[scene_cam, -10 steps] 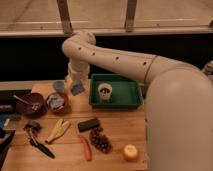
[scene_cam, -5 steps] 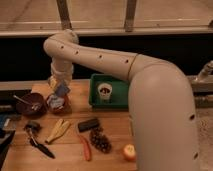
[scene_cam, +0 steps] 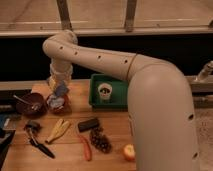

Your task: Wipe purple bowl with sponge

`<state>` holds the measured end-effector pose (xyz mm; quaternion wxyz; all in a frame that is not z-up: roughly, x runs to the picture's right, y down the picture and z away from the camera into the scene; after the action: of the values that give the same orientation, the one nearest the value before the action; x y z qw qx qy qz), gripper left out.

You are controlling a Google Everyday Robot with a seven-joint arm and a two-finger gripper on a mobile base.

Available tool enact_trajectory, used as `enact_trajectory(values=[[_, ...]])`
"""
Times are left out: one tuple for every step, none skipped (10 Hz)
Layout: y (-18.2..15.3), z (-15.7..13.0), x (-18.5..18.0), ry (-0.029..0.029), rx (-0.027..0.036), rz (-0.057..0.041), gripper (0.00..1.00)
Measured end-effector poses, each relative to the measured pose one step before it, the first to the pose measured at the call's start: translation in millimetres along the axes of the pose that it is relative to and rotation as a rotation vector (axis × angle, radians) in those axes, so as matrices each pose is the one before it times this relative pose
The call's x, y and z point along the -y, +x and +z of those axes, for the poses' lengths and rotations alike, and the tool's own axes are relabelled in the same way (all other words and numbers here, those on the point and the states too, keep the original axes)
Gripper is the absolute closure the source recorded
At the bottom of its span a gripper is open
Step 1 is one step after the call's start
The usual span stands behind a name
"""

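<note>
Swung left since the earlier frames: the arm's point(scene_cam: 100, 59) bend, which stood closer to the green tray, now sits above the table's left part, and the wrist has come across with it. Objects on the table look unshifted.

Left side: purple bowl point(scene_cam: 31, 105) rests on the table point(scene_cam: 72, 157) near the left edge, dark inside, with a thin utensil-like piece leaning in it (cannot identify). Nothing is touching it from above.

Just right of it: gripper point(scene_cam: 58, 86) hangs high at the wrist's end, beside the purple bowl and not over it, behind the reddish bowl point(scene_cam: 56, 103). Sponge point(scene_cam: 61, 90) shows as a blue-grey patch right at the gripper, a yellowish bit beside it. It is held, not lying there beneath; grip state not readable.

Centre: black block point(scene_cam: 88, 124) lies on the wood, well clear of both bowls. Green tray point(scene_cam: 118, 102) behind it holds a small cup point(scene_cam: 105, 92).

Progress, judged: wiping not yet begun. Gripper and sponge are together, so pickup is done. Remaining: carry the sponge the short way left to the purple bowl, lower it inside past the utensil, rub the surface.
</note>
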<state>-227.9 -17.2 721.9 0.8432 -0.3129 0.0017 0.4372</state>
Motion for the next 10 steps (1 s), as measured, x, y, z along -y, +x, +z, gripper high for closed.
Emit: enact_trajectory(values=[[-3.73,2.84,-3.68,0.00376,0.01114,-0.02149,1.00],[-8.54,7.10,-10.51,-0.00211,0.00617,-0.03280,1.00],[-12.50,8.10,-11.88,-0.00516,0.00677,-0.03019,1.00],[-17.59,11.37,-12.97,-0.00762,0.00812,-0.03117,1.00],[-15.56,11.78,-10.85,-0.01202,0.00510,-0.02651,1.00],[-14.84,12.73,-10.21,-0.01997,0.00486,-0.02336,1.00],[-13.05,15.44,-8.62,-0.02747,0.00571,-0.01913,1.00],[-6.77,12.30,-5.32,-0.02229,0.00710,-0.00904,1.00],[-4.43,19.44,-6.22,-0.02832,0.01688,-0.00782,1.00],[-2.24,12.37,-3.94,-0.01561,0.01837,-0.00452,1.00]])
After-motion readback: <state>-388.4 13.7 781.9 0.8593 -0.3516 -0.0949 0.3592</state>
